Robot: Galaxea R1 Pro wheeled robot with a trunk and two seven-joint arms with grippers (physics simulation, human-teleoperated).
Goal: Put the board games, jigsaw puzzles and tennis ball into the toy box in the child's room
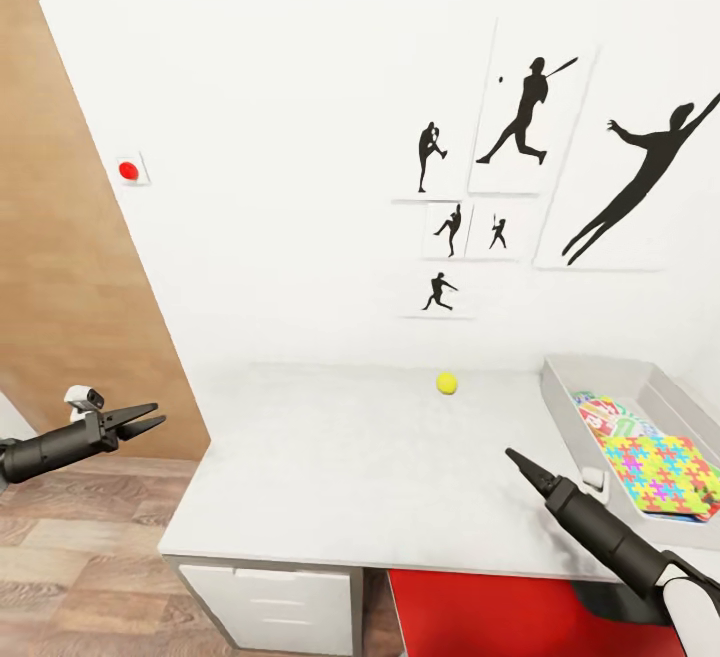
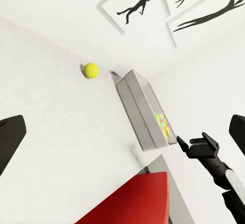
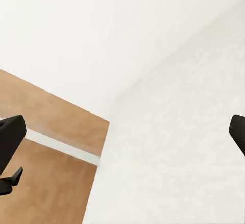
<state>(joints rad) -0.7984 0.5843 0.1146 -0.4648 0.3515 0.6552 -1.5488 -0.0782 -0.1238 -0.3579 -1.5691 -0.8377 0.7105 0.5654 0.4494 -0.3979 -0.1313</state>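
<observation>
Head view: white counter (image 1: 330, 467) against a white wall, tennis ball (image 1: 446, 383) alone near the far edge, toward the right half. Toy box (image 1: 600, 382) at the right end, holding a jigsaw puzzle (image 1: 665, 472) in pastel mosaic on top of a printed board game (image 1: 605, 415) with red and green showing. Black silhouette sports pictures (image 1: 525, 117) on the wall above. Red round button (image 1: 128, 170) on a small wall plate to the left. Red panel (image 1: 480, 612) below the front edge, white drawers (image 1: 270, 602) under the left end, wood-plank floor (image 1: 70, 557) beyond.

Left pincer (image 1: 150, 420) held off the counter's left edge, above the floor, jaws wide open, nothing between them. Right pincer (image 1: 520, 462) above the front right part of the counter, just beside the box's near wall, tip narrowed to a point; cannot tell how far apart from this angle.

Left wrist view: ball (image 2: 91, 70) on bare white top, box (image 2: 138, 106) seen side-on with a sliver of mosaic colour, right arm (image 2: 209, 155) beside it, own dark fingertips (image 2: 10, 137) wide at the frame's edges.

Right wrist view: counter surface (image 3: 173, 152), wall and floor (image 3: 46, 183), fingertips (image 3: 9, 134) spread far apart, empty.
</observation>
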